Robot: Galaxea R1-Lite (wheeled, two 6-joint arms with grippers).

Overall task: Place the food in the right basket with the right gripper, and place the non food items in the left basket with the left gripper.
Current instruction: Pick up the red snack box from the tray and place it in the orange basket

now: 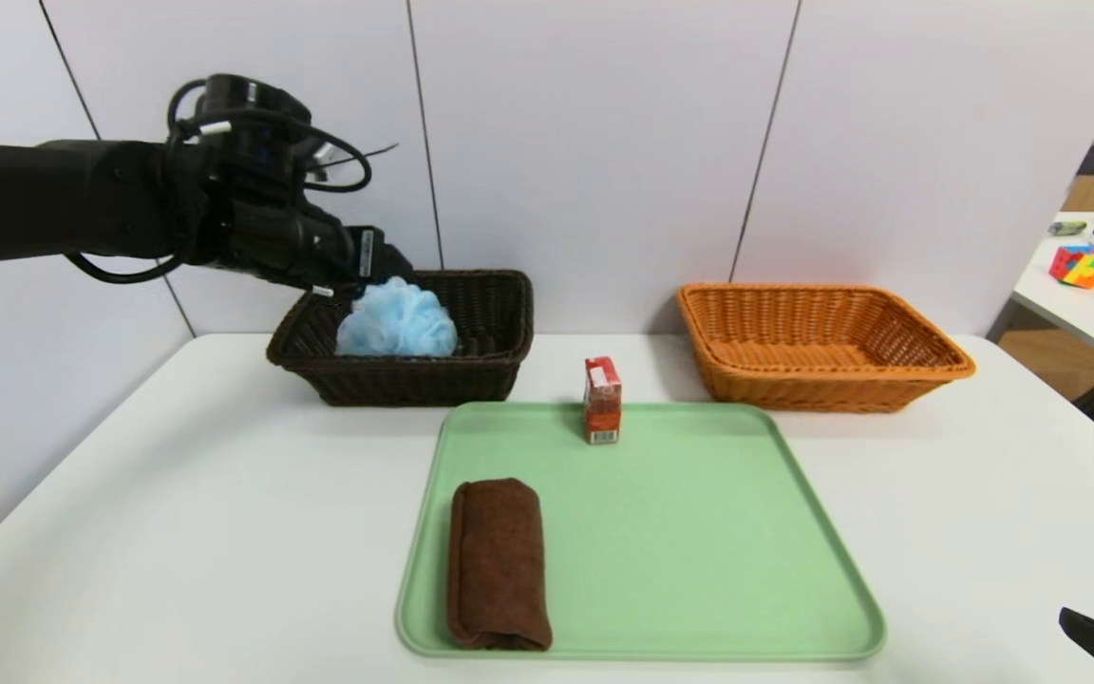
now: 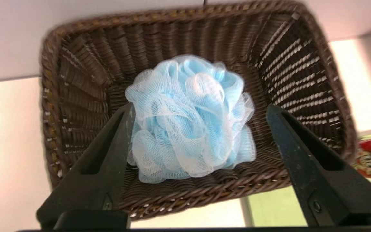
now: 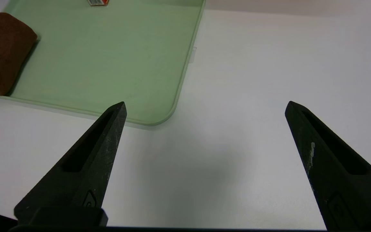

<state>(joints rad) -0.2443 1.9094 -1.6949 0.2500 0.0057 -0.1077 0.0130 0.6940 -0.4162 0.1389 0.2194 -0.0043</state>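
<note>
In the head view, the crinkled light-blue mesh bath puff (image 1: 397,321) sits in the dark brown woven left basket (image 1: 405,380), so one non-food item looks sorted. Two things remain on the pale green rectangular tray (image 1: 680,541): the rolled brown cloth towel (image 1: 499,565), near its front left, which should join the puff, and the small upright red drink carton (image 1: 602,399) at its back edge, presumably food and due in the orange-brown wicker right basket (image 1: 822,389), where no item shows. Nothing seems to bar the way to either; the carton, narrow and standing, might tip if nudged. The white tabletop (image 1: 224,513) carries it all, and a side table beyond holds a colourful puzzle cube (image 1: 1081,267). In the left wrist view, the left pincer (image 2: 200,111) is spread wide above the puff, which appears released and lies within the basket. In the right wrist view, the right pincer (image 3: 206,108), idle over the tabletop beside the tray's near corner, is wide apart and empty.
</note>
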